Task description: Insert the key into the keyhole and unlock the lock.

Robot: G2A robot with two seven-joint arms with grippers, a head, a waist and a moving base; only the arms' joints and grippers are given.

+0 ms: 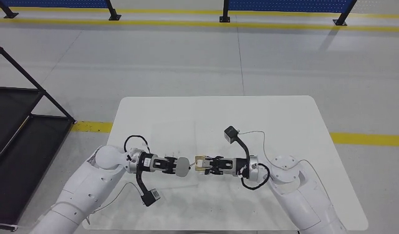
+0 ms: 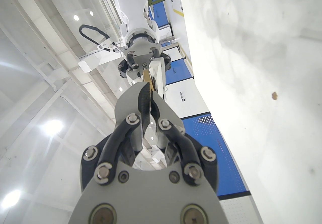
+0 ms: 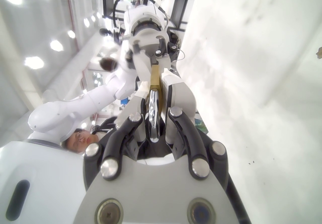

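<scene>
Meeting tip to tip above the table (image 1: 249, 121) in the top view, the left gripper (image 1: 189, 166) and right gripper (image 1: 204, 165) are hanging level, the lock (image 1: 199, 164) between them. In the left wrist view, the left gripper (image 2: 150, 95) is pressing its pads tight together right against the lock (image 2: 146, 76); whether they are pinching anything I cannot tell. In the right wrist view, the right gripper (image 3: 154, 83) is clamping the lock (image 3: 155, 75), its shackle (image 3: 153, 106) pointing back toward the wrist.

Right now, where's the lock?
In the top view the lock is clamped in the right gripper, over the robot-side half of the table, with the left gripper facing it closely.
</scene>
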